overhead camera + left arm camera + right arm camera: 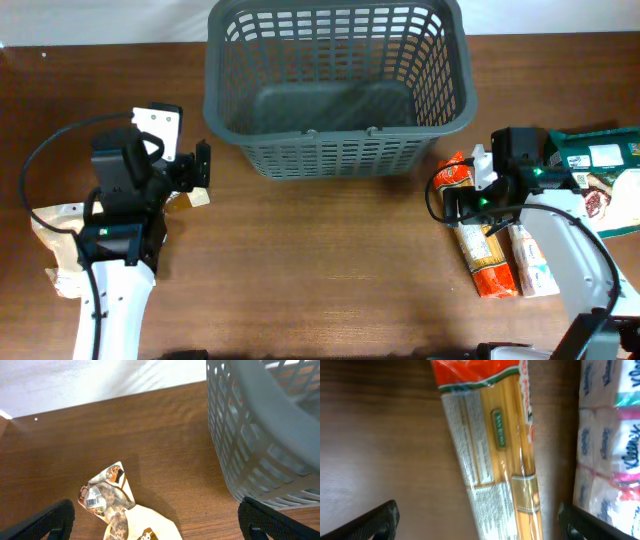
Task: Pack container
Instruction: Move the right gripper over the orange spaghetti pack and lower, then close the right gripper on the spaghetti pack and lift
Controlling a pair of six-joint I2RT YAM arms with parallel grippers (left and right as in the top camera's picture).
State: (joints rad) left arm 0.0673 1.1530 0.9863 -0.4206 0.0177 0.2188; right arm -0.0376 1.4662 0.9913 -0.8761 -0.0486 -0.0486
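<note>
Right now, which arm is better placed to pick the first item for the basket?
Right, probably. The right gripper, open, hangs over the spaghetti packet, centred between its fingers. The left gripper, also open, sees only one end of the snack packet.

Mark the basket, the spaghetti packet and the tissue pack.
basket (330, 155), overhead view, on its near slotted wall.
spaghetti packet (490, 445), right wrist view, on the clear middle of the wrapper.
tissue pack (607, 435), right wrist view, on its printed white wrapper.
</note>
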